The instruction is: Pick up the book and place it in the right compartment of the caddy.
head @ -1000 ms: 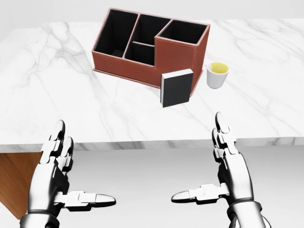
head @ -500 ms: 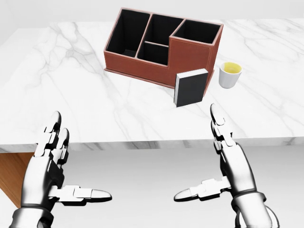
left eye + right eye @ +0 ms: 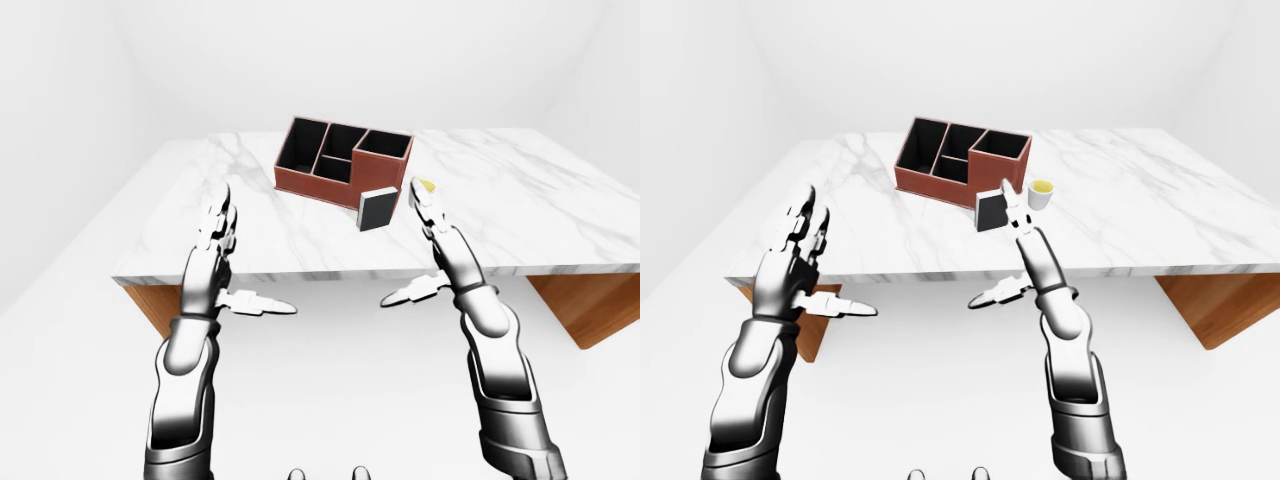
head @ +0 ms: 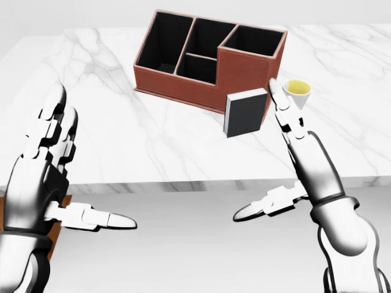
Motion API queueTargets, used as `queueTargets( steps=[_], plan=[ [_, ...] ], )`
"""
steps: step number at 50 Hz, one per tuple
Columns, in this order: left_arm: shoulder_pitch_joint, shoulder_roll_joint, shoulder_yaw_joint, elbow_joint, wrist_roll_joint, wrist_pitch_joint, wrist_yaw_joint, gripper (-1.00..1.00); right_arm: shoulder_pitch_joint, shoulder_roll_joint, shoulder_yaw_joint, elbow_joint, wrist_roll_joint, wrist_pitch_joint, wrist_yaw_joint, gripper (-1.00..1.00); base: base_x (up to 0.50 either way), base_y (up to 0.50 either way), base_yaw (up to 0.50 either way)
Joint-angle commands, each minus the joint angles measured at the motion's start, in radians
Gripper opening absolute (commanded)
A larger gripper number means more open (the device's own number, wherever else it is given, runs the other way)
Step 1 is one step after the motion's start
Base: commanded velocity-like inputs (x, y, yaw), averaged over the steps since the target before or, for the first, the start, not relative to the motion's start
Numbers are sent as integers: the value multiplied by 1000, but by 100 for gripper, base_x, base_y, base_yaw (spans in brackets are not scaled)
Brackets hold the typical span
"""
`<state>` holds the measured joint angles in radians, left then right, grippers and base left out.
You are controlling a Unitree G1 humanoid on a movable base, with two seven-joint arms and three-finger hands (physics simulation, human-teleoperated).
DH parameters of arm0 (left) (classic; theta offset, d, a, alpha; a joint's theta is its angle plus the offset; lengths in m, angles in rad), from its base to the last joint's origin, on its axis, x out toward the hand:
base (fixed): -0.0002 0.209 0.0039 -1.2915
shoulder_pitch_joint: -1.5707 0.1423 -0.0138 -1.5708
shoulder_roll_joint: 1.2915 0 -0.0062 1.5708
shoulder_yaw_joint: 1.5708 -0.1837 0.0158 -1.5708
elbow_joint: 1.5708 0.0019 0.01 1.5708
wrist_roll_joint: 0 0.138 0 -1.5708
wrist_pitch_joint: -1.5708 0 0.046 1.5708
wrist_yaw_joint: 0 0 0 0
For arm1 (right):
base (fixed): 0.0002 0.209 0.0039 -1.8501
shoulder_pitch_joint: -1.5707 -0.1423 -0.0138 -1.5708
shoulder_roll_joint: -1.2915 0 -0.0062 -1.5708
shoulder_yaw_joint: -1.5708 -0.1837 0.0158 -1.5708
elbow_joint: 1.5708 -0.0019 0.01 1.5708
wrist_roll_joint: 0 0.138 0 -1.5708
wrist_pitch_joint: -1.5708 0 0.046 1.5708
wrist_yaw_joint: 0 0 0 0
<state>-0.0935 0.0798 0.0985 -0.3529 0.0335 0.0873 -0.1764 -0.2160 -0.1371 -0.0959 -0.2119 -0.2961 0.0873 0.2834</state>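
The book (image 4: 245, 113), dark with a white page edge, stands upright on the marble table (image 4: 153, 146), just below the caddy's right corner. The red-brown caddy (image 4: 211, 58) has black compartments; its taller right compartment (image 4: 253, 41) is open at the top. My right hand (image 4: 302, 155) is open, fingers stretched up over the table edge, its fingertips (image 4: 278, 91) just right of the book and apart from it. My left hand (image 4: 49, 171) is open and empty at the view's left, over the table edge.
A white cup (image 4: 297, 91) with yellow contents stands right of the book, partly behind my right fingertips. Wooden table supports (image 3: 590, 310) show under both ends of the table. White floor and walls surround it.
The view first shifted, moving the things to the right. Then both open hands rose; the right hand came up over the table edge beside the book. The book and caddy have not moved.
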Motion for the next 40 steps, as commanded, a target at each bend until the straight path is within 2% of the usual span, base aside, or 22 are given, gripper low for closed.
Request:
queueTargets(
  steps=[1,40],
  plan=[
    [-58,17,22,-77,0,0,-16,100,-81,-34,-24,-77,1,0,82,100,0,0,0],
    [-21,10,18,-109,20,0,-9,100,-110,-64,-46,-173,-42,0,98,100,18,0,0]
  ],
)
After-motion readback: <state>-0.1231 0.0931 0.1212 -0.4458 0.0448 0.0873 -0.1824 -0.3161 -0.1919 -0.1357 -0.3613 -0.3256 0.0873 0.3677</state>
